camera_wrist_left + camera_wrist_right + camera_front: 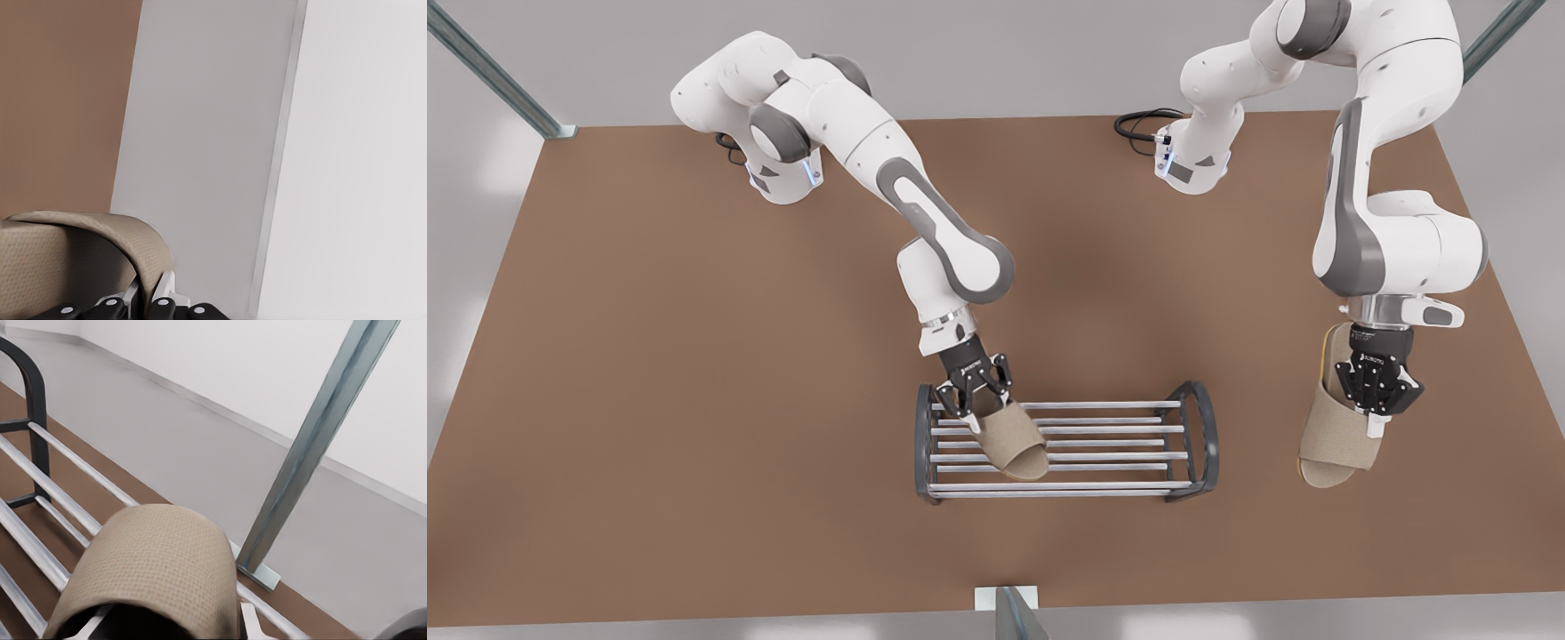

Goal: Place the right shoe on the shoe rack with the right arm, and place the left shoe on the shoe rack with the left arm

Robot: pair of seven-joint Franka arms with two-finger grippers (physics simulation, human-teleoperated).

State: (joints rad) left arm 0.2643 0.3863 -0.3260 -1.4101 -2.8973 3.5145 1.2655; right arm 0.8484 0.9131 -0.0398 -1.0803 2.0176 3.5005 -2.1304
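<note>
A: Resting on the bars of the shoe rack [1174, 427], a beige slipper [1009, 443] is clamped at its strap by the right gripper [980, 397], just above the rack's end frame

B: And the left gripper [1376, 411]?

A: Its fingers are closed on the strap of the second slipper [1334, 427], which is held over the brown table [694, 400], well apart from the rack
</note>
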